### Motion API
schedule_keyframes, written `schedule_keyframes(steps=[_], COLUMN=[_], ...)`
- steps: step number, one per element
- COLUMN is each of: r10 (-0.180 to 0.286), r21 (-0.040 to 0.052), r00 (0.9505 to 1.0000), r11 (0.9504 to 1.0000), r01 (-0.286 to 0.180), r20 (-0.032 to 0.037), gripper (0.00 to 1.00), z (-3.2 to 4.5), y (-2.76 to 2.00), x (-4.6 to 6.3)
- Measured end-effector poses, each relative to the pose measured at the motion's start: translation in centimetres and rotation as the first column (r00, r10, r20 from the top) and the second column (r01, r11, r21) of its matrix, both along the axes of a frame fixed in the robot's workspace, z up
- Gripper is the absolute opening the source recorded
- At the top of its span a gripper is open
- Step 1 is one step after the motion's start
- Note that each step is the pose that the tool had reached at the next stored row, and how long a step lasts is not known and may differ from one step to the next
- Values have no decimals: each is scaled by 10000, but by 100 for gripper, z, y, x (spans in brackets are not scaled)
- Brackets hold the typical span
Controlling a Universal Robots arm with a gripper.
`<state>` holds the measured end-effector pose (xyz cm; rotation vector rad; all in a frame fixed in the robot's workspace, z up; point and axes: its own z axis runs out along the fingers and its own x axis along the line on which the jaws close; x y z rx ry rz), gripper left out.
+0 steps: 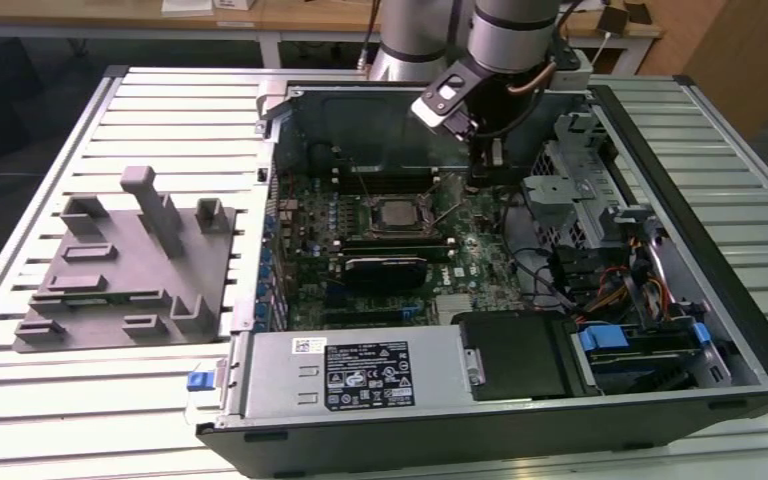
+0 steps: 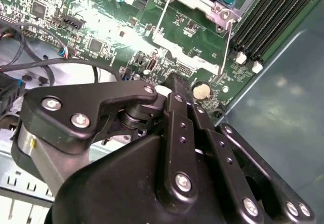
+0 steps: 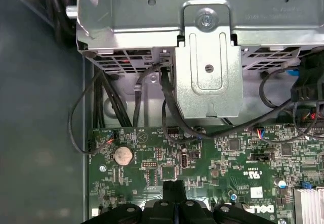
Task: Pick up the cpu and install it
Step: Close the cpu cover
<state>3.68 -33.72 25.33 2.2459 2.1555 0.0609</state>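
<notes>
Gripper [image 2: 174, 82] closed over motherboard [image 2: 101, 27], cpu [image 1: 395, 213] flat in socket [image 2: 201, 2], top up

Even room light, hard glare on motherboard [image 2: 101, 17] (second wrist view)

In the exterior view the tray [image 1: 91, 290] lies at nine o'clock from the case [image 1: 491, 430]; inside, my gripper [image 1: 495, 158] hangs at two o'clock from the cpu [image 1: 395, 214].
</notes>
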Motion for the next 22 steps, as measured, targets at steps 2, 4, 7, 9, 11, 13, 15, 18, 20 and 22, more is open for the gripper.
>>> schedule_keyframes(steps=[2, 4, 7, 9, 11, 13, 15, 18, 20, 22], r10=[0, 0, 0, -1, -1, -1, 0, -1, -1, 0], r21=[0, 1, 0, 1, -1, -1, 0, 1, 0, 1], r00=[10000, 9999, 9997, 9996, 9996, 9996, 9996, 9996, 9996, 9996], r11=[10000, 10000, 10000, 10000, 10000, 10000, 10000, 10000, 10000, 10000], r01=[0, 0, 0, 1, 1, 1, 0, 1, 1, 0], r20=[-60, -131, -237, -269, -272, -272, -271, -271, -272, -271], gripper=[11, 11, 11, 11, 11, 11, 11, 11, 11, 11], z=[-27, -55, -101, -121, -128, -130, -132, -132, -132, -132], y=[-1, -1, -1, -1, -1, -1, -1, -1, -1, -1], x=[8, 11, 12, 11, 3, -17, -43, -95, -136, -178])
